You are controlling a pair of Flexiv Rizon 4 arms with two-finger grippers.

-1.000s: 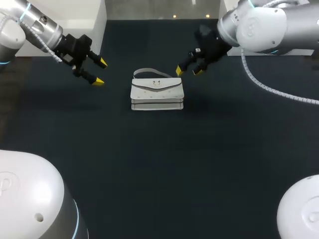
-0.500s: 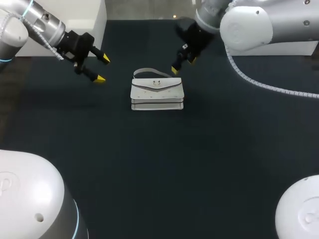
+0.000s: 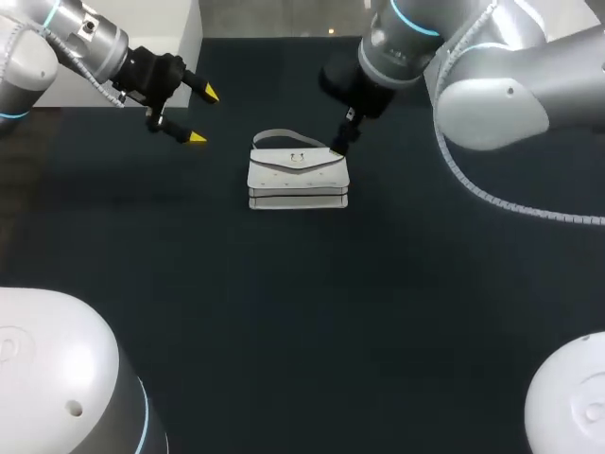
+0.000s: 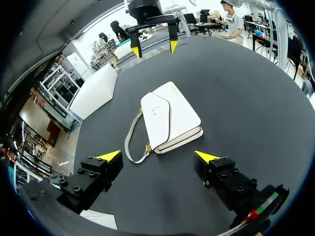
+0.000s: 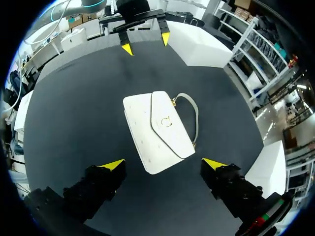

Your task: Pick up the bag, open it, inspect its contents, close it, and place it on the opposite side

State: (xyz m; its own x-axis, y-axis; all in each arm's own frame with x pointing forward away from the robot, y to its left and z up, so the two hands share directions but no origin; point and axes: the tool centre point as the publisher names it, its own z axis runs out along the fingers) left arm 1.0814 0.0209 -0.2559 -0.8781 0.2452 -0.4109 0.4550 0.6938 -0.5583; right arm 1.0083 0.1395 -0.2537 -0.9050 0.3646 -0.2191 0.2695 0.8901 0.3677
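White handbag (image 3: 298, 178) flat on the table (image 3: 302, 312), both our hands empty and apart.

The handbag lies closed, flap (image 5: 170, 125) up, and its thin strap (image 5: 196, 118) curls loose on the table along the bag's far edge. Our right hand (image 4: 153, 48) hovers just beyond the bag's far right corner, fingers spread. Our left hand (image 3: 202, 115) hangs well off past the bag's far left, fingers also spread. We judge the bag small and light, with a fairly stiff, boxy body and a smooth skin that may slip under the pads. The strap looks limp, so we would pinch it at mid-loop to lift, or clamp across the bag's narrow body. The flap's metal clasp (image 5: 166, 121) is the spot for opening.
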